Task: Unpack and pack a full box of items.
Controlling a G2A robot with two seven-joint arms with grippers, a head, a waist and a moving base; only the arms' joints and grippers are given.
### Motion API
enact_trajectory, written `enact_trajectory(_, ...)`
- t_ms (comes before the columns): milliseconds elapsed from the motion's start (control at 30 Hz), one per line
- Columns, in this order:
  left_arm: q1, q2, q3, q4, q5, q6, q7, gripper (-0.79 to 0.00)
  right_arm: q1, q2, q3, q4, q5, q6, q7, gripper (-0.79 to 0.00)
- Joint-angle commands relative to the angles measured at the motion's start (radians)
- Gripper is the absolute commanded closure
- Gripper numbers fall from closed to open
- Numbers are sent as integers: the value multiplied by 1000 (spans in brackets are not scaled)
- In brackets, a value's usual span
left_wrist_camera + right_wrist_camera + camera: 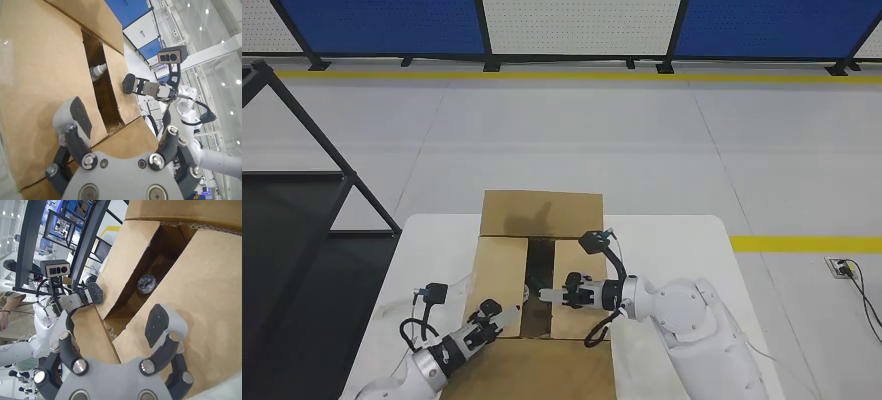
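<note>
the box (542, 212) sat on the desk (682, 240), inner flaps nearly shut, a white bottle (97, 71) inside. my left fingers (79, 113) and right fingers (157, 325) hung released beside the slit; unpacking looked unstarted.

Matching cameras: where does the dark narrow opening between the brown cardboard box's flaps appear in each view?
Top view: the dark narrow opening runs down the brown cardboard box's middle.
Left wrist view: opening ahead of the left gripper, a white bottle inside.
Right wrist view: opening ahead of the right gripper, a grey round part inside.
Shared landmark: the right gripper beside the opening.
</note>
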Motion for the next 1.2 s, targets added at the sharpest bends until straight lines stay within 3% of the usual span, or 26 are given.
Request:
enact_trajectory(0, -2, 1, 4, 4, 3, 2, 1, -785, 3, 2, -3, 2, 2, -3, 2, -785)
enact_trajectory(567, -2, 7, 5, 6, -11, -4, 28, -785, 6, 22, -16, -24, 37, -38, 5, -785)
enact_trajectory(967, 55, 14, -72, -87, -87, -41, 78, -785, -65, 55, 61, -184, 142, -90, 51, -785)
enact_trajectory(1167, 123, 20, -178, -126, -178, -65, 95, -785, -125, 77, 128, -245, 178, -115, 70, -785)
